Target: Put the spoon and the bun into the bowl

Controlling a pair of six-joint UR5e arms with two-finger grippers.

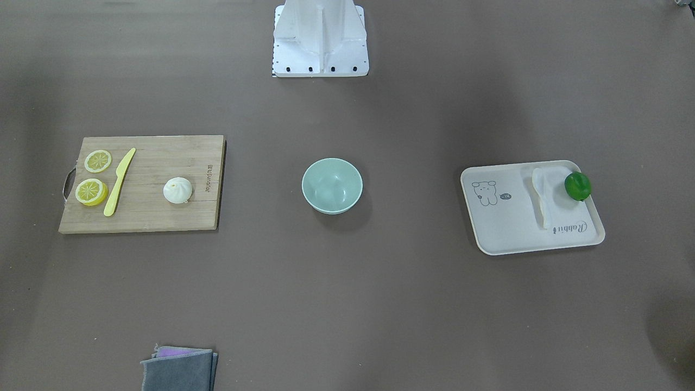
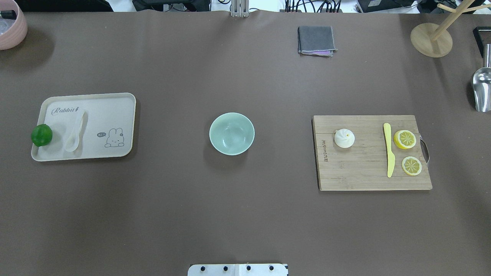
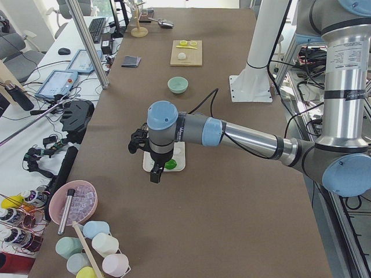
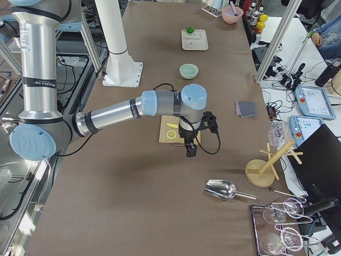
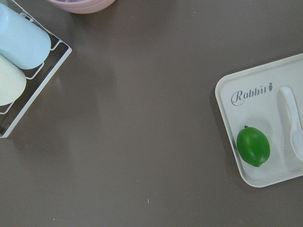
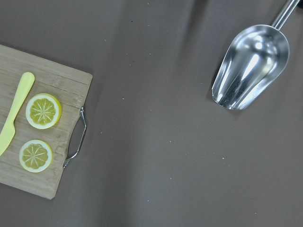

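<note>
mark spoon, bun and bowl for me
spoon [image 2: 75,132], overhead exterior view, where the handle meets the scoop.
bun [image 2: 344,138], overhead exterior view, centre of its pleated top.
bowl [image 2: 231,135], overhead exterior view, bare inner floor.

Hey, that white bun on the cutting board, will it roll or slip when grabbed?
The bun probably won't roll: it sits pleats-up, seemingly flat-based, on the cutting board. Its smooth rounded sides may slip from a two-finger pinch. Softness cannot be told.
</note>
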